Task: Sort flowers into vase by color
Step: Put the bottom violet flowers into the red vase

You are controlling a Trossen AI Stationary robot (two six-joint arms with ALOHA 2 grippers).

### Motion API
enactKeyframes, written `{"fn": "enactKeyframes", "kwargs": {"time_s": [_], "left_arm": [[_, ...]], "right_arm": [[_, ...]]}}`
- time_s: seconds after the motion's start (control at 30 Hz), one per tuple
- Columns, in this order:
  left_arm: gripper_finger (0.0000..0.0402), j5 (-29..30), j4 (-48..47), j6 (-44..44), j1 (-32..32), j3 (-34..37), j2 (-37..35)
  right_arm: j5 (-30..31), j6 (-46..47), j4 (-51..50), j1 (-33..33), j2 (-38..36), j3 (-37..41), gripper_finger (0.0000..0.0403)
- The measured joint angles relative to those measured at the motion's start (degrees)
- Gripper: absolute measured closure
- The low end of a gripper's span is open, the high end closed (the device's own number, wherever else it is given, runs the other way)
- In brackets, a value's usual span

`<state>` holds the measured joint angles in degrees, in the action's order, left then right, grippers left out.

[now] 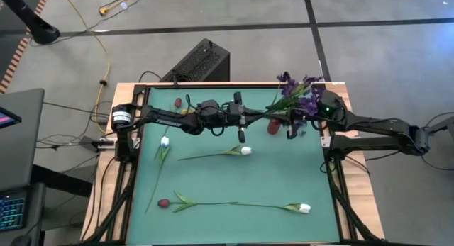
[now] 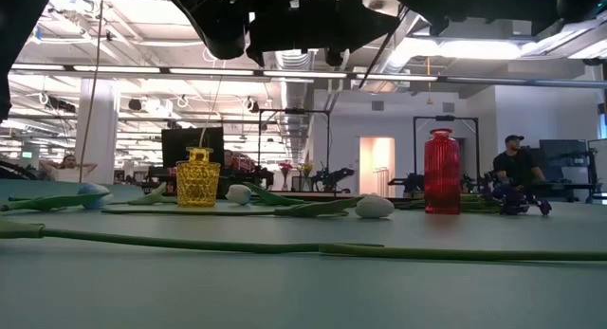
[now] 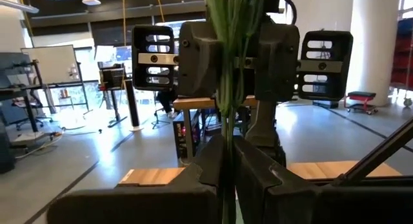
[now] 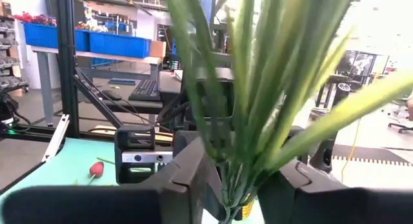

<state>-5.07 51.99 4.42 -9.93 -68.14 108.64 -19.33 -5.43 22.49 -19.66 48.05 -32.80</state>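
Both arms meet over the back of the green mat (image 1: 234, 182), passing the purple spray (image 1: 301, 93) between them in the air. The left gripper (image 1: 264, 120) reaches across from its side and is clenched on the spray's green stems (image 3: 227, 88); its own camera shows them pinched tight between its fingers (image 3: 258, 182). The right gripper (image 1: 296, 125) faces it from the other side, its fingers (image 4: 187, 169) standing on either side of the same bundle of stems, with a small gap showing, so I cannot tell whether it grips them. The purple blooms fan out toward the back right corner of the table. A red vase (image 2: 441, 173) stands under the spot where the grippers meet, and a yellow vase (image 2: 197, 177) stands farther left at the back. On the mat lie loose flowers: a white tulip (image 1: 245, 151) near the middle, another white tulip (image 1: 303, 208) toward the front right, a third white one (image 1: 164, 142) by the left edge, a red tulip (image 1: 164, 203) at the front left, and one more red bloom (image 1: 178, 103) near the back left. From table height, a person (image 2: 512, 163) sits in the room beyond.
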Motion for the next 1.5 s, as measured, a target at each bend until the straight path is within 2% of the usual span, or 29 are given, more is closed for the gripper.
{"fn": "enactKeyframes", "kwargs": {"time_s": [0.27, 0.43, 0.63, 0.87, 0.97, 1.1, 1.33, 1.5], "left_arm": [[0.0305, 1.3, 0.0, 2.0, 0.0, 0.0, 0.0], [0.0248, 1.3, -3.4, 2.3, 0.0, 0.0, -0.7], [0.0202, 5.2, -22.8, 5.1, 0.0, -0.1, -8.4], [0.0194, 11.5, -50.4, 4.2, 0.7, -0.1, -17.6], [0.0194, 15.2, -59.6, 3.5, 1.4, -0.1, -20.2], [0.0194, 17.2, -67.3, 2.8, 2.0, 0.0, -22.7], [0.0194, 17.3, -75.6, 0.8, 2.0, 0.0, -23.7], [0.0194, 16.3, -71.0, -0.5, 2.2, 5.2, -25.1]], "right_arm": [[0.0, -0.5, -0.2, 0.0, 0.0, 0.0, 0.0374], [0.0, -1.0, -3.3, -1.9, -1.0, -0.3, 0.0374], [0.0, -1.1, -17.8, -6.7, -2.9, -5.5, 0.0363], [1.2, -3.5, -36.2, -11.4, -2.8, -12.5, 0.0371], [1.6, -3.4, -38.1, -13.3, -2.7, -13.1, 0.0368], [1.5, -2.0, -39.3, -15.5, -3.2, -14.7, 0.0367], [1.5, -0.4, -48.6, -17.7, -3.5, -19.5, 0.0368], [1.5, -0.4, -52.1, -17.7, -3.4, -19.5, 0.0367]]}}
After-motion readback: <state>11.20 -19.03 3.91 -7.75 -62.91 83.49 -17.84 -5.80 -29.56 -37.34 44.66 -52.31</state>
